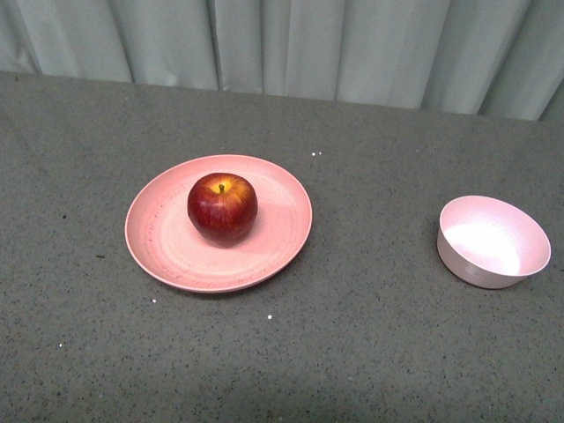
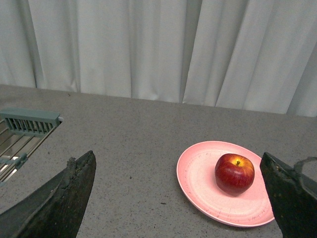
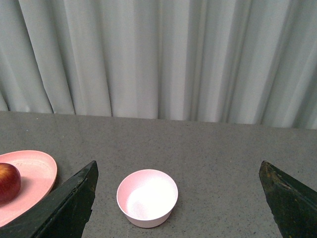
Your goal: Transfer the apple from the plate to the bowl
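The dark-red apple [image 1: 222, 207] sits upright in the middle of the salmon-pink plate [image 1: 159, 238] on the grey table, left of centre in the front view. The small pale-pink bowl [image 1: 490, 241] stands empty at the right. Neither gripper shows in the front view. In the left wrist view the left gripper [image 2: 178, 198] is open and empty, well short of the plate [image 2: 198, 178] and apple [image 2: 234, 173]. In the right wrist view the right gripper [image 3: 178, 198] is open and empty, with the bowl [image 3: 147, 197] between its fingers further on; the plate [image 3: 34, 173] and apple [image 3: 8, 182] show at the edge.
A pale curtain [image 1: 291, 44] hangs along the table's far edge. A grey-green rack with a slotted end [image 2: 27, 124] lies at the table's edge in the left wrist view. A few small white specks [image 1: 269, 317] lie on the table near the plate.
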{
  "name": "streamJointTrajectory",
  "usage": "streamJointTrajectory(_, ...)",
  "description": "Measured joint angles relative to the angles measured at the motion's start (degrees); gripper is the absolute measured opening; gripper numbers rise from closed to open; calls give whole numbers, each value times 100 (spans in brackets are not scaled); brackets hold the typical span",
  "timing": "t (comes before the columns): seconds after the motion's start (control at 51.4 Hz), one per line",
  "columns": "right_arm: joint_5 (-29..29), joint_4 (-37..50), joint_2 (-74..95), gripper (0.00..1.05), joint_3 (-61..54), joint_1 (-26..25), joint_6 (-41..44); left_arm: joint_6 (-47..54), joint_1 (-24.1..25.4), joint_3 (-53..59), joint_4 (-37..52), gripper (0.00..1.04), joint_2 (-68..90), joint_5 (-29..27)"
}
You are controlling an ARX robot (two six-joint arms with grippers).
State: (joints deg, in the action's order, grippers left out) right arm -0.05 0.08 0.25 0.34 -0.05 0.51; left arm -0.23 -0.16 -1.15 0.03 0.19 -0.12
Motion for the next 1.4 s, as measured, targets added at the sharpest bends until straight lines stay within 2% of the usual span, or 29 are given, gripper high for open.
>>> streamJointTrajectory(1.401, 0, 0, 0, 95, 0, 0, 0, 0, 2, 0, 0, 98, 0, 0)
